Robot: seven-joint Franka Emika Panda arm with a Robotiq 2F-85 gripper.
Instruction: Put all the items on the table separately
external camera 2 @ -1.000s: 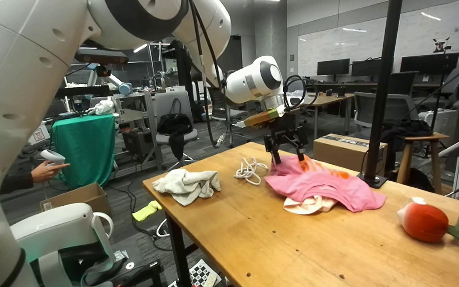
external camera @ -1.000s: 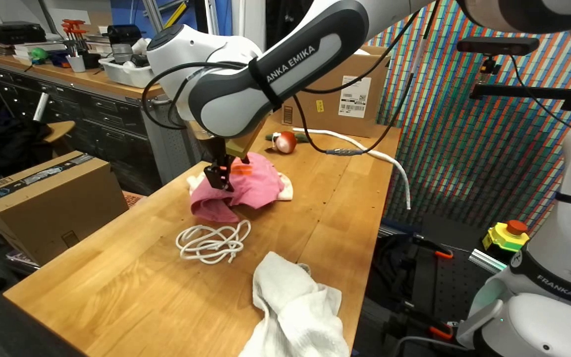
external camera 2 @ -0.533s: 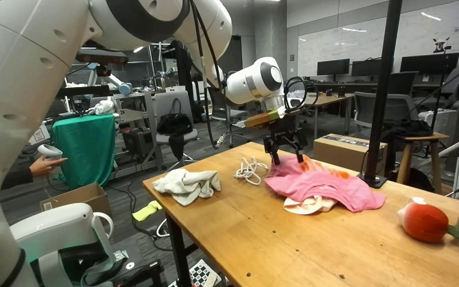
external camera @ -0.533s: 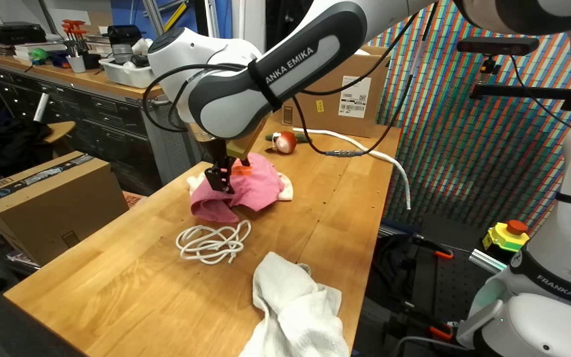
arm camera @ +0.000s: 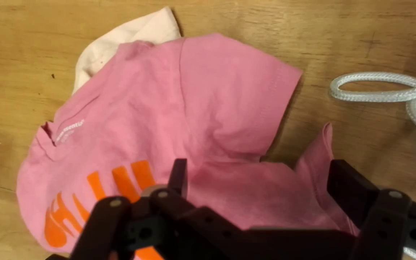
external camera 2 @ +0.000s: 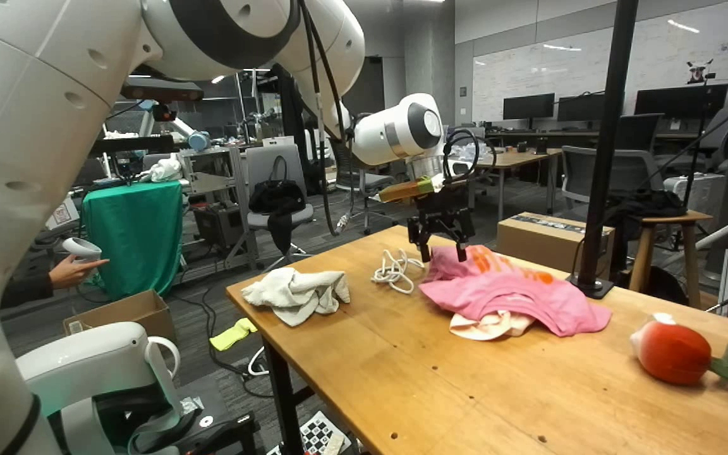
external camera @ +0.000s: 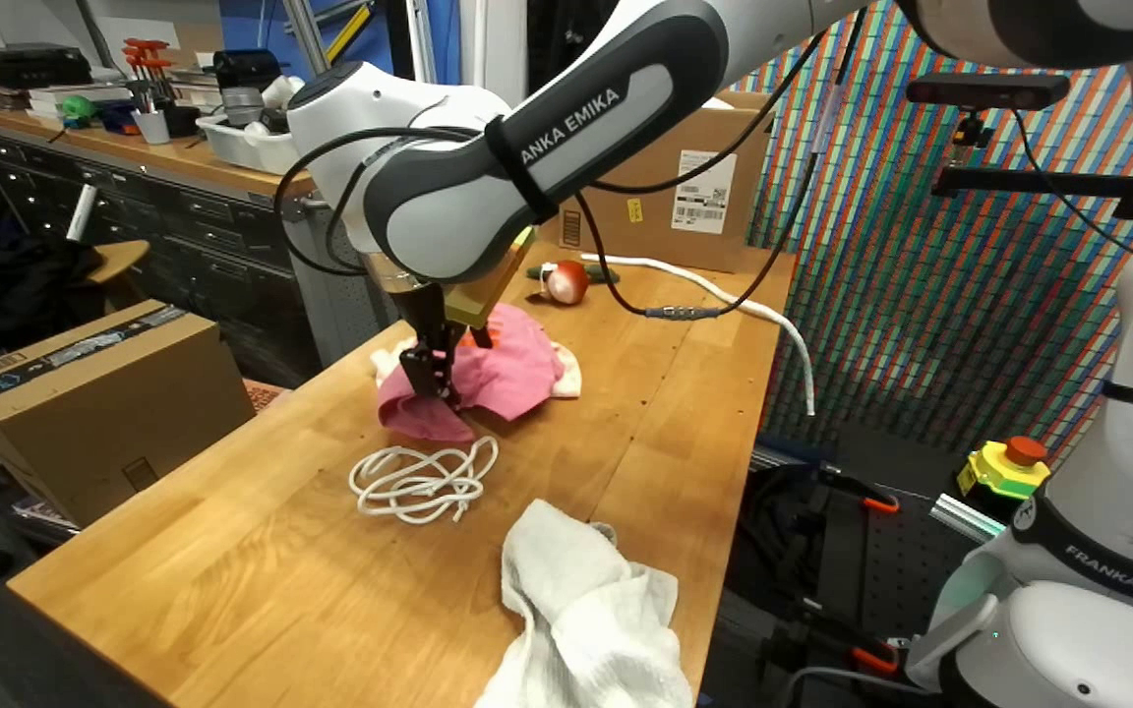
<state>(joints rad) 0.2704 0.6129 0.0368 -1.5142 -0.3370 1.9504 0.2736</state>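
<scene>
The pink cloth [external camera 2: 515,300], a shirt with orange print, lies crumpled on the wooden table [external camera: 262,560]. A cream-white cloth [arm camera: 101,50] peeks out from beneath it, mostly hidden. My gripper [arm camera: 260,180] stands open over the cloth's rope-side end, its fingertips far apart with a pink fold between them; whether they touch the fabric I cannot tell. Right beside that end, a thin white rope [external camera: 424,482] lies in loose loops. A separate white cloth [external camera: 586,610] is bunched near the table's end. Beyond the pink cloth sits a red-orange vegetable-like object [external camera 2: 673,351] with green leaves.
A large cardboard box [external camera: 655,197] stands at the table's far end, with a thick white cable [external camera: 714,285] in front, hanging over the edge. A black pole [external camera 2: 604,151] rises from the table edge close to the pink cloth. Another box [external camera: 114,413] is off the table.
My open gripper has come down a little and shifted toward the rope side of the pink cloth. The cloths, rope and red-orange object lie as before.
</scene>
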